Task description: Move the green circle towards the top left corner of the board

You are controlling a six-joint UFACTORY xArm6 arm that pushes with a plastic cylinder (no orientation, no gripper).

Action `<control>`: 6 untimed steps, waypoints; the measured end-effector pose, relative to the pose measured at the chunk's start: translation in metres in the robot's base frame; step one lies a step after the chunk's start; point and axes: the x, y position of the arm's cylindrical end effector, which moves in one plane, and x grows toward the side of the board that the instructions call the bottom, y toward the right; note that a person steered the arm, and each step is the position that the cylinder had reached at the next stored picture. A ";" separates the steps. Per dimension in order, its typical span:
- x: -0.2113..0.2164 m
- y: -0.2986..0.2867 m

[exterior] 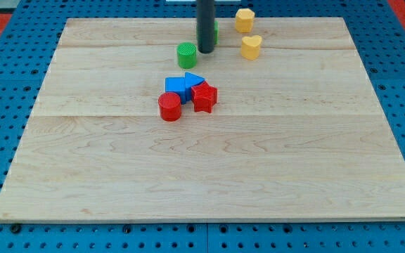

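The green circle (186, 55) is a short green cylinder near the top middle of the wooden board (209, 176). My rod comes down from the view's top, and my tip (206, 50) stands just to the right of the green circle, close to it; whether they touch is unclear. A second green block (215, 31) is mostly hidden behind the rod, and its shape cannot be made out.
A yellow hexagon-like block (244, 20) and a yellow heart (251, 47) lie right of the rod. Below the green circle sits a tight cluster: a blue cube (176, 86), a blue triangle (194, 79), a red star (204, 97) and a red cylinder (169, 107).
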 end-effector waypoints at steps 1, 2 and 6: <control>0.032 -0.002; -0.019 -0.078; -0.036 -0.196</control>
